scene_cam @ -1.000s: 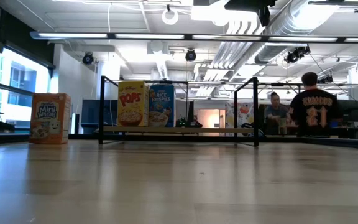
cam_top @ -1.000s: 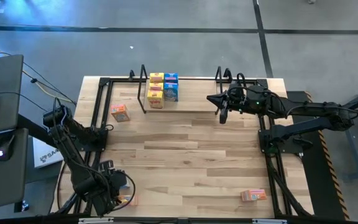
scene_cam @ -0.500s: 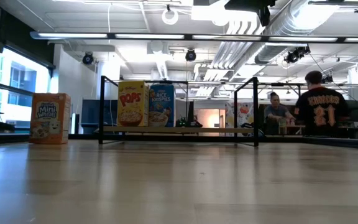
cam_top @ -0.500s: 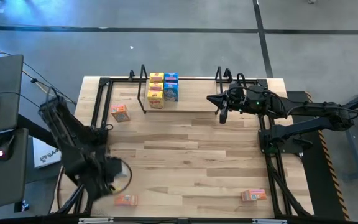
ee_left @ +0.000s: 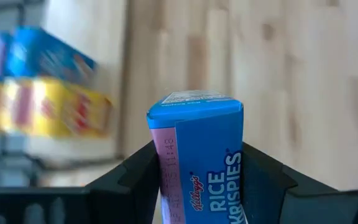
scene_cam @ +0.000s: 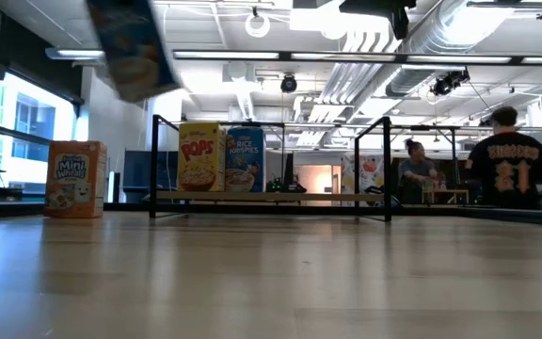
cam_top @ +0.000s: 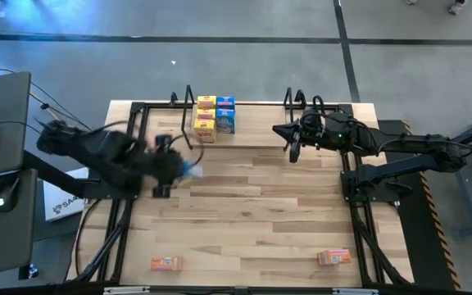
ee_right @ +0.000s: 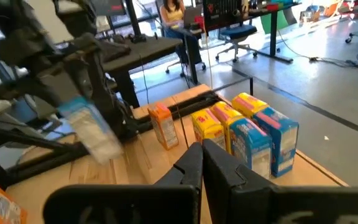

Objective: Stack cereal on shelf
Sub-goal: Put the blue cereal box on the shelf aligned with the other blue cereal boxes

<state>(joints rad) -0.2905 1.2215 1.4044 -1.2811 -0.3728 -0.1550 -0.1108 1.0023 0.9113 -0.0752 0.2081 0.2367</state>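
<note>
While airborne, glossy rectangular cereal box (ee_left: 197,162).

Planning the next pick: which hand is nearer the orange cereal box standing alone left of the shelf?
Left. The left hand, clamping a blue box, hovers right beside the orange cereal box; the right hand waits across the shelf.

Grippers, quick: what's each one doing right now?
Left gripper: shut on a blue cereal box, carried above the table near the shelf.
Right gripper: shut, empty, by the shelf's right end.
</note>
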